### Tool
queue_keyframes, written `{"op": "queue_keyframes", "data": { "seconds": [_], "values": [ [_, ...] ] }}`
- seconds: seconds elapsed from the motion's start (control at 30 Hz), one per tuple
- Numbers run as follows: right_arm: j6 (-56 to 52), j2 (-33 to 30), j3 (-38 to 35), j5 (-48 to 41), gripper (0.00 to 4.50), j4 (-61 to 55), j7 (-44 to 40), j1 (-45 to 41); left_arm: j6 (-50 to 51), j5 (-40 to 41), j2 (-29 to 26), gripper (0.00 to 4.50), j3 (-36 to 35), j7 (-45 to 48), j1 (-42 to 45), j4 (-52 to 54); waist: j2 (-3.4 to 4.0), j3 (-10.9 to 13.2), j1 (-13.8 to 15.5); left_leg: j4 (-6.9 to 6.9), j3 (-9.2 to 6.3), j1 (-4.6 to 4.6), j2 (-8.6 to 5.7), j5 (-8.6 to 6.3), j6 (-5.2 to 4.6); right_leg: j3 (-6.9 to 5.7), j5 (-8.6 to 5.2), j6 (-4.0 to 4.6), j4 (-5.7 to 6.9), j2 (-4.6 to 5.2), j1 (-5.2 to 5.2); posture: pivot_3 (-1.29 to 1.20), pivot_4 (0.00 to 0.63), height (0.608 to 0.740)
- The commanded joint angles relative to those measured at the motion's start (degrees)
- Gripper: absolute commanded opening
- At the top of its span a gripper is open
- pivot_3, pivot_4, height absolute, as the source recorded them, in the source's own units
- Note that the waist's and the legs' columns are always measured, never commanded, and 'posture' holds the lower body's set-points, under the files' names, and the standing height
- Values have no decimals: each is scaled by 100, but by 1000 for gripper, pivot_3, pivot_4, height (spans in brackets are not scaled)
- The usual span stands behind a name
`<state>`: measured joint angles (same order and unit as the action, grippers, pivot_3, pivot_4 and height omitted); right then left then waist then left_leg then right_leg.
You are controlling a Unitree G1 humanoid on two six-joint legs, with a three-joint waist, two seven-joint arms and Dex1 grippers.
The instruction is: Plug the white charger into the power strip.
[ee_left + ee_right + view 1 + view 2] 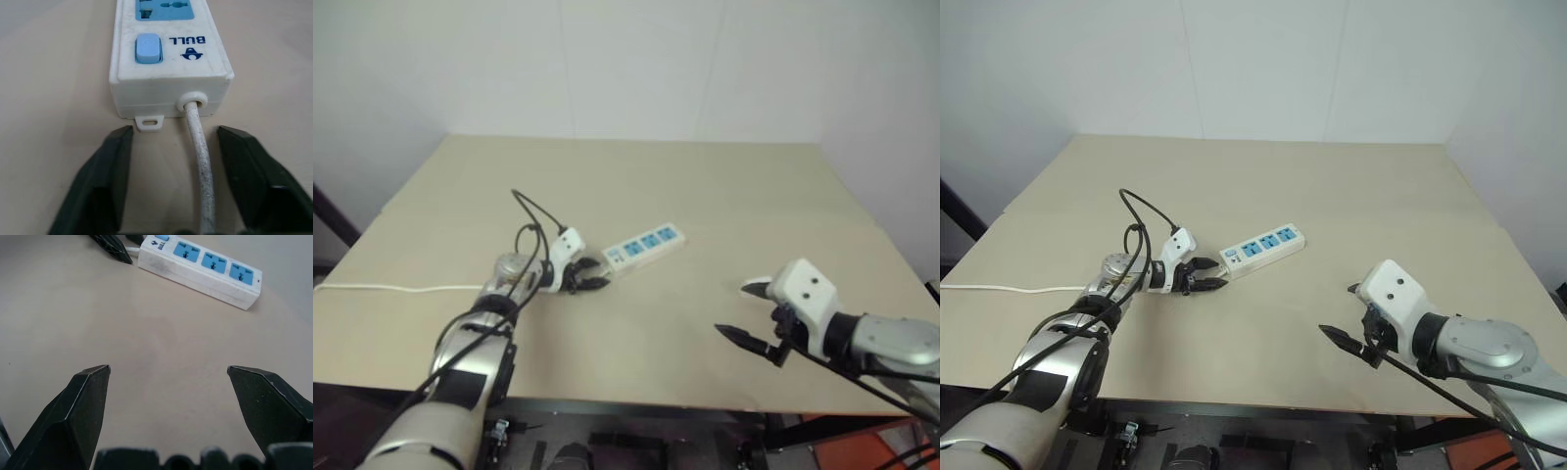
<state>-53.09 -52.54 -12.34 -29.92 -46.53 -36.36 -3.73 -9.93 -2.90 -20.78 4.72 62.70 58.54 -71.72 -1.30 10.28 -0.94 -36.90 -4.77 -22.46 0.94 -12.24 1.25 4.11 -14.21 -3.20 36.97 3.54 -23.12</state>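
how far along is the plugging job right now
Early stage. Done: nothing is plugged in; the three blue sockets of the power strip are empty. In hand: the left pincer sits open at the strip's switch end, straddling its cord. The right pincer is open and empty. Left: fetching a charger and plugging it in.

A beige table (724, 186) is spreading out beneath and beyond both pincers, meeting plain white walls (636, 59) that are standing behind its far edge.

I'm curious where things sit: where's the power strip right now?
The power strip lies mid-table, slightly left of centre, its cord end just ahead of the left gripper.
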Motion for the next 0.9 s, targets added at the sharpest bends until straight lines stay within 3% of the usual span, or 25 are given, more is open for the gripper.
{"op": "queue_keyframes", "data": {
  "seconds": [0.03, 0.2, 0.43, 0.53, 0.73, 0.87, 0.9],
  "values": [
    [71, -127, 124, 150, 4500, 4, 40, -81, 8, -139, 11, 1629, 66, 140, -33, -97, 0, 0, 1, 0, 0, 0, 0, 0, 0, 0, 0, 0, 0, 0, 0, 0, 150, 740],
    [73, -100, 329, 138, 4500, 85, 31, -263, 36, -73, 46, 48, 16, 310, -117, -61, 0, -1, -3, -1, 0, 1, 0, 0, 0, 0, 0, 0, 2, 0, 0, 0, 150, 740],
    [103, -90, 472, 220, 4500, 94, 31, -223, 205, 338, -213, 17, -316, 936, -470, 573, -1, -2, -6, -1, 0, -1, 0, 0, 0, 0, 1, 3, 1, 0, -2, 0, 150, 740],
    [121, -56, 515, 251, 4500, 56, 60, -114, 639, 620, -429, 17, -441, 1103, -971, 1536, -1, -2, -58, 1, 0, 1, 2, 0, 0, 1, 2, 4, 4, 0, -2, 0, 150, 740],
    [198, 65, 664, 333, 4500, 191, 84, -151, 2217, 1284, -1063, 17, -473, 1338, -2542, 4605, 1, -2, -176, 4, 0, 6, 11, 0, 0, 3, 10, 23, 11, -5, -5, 0, 150, 740],
    [312, 77, 861, 437, 4500, 361, 8, -274, 2617, 1494, -1192, 17, -479, 1242, -2964, 5204, 0, -2, -115, 2, -1, 10, 10, 0, 0, 0, 8, 21, 11, -4, -2, 0, 150, 740],
    [336, 85, 891, 461, 4500, 398, -3, -294, 2570, 1547, -1192, 318, -482, 1278, -3014, 5234, 0, -2, -96, 0, -1, 11, 9, 1, 0, 1, 3, 12, 10, -3, 0, 0, 150, 740]
  ]
}}
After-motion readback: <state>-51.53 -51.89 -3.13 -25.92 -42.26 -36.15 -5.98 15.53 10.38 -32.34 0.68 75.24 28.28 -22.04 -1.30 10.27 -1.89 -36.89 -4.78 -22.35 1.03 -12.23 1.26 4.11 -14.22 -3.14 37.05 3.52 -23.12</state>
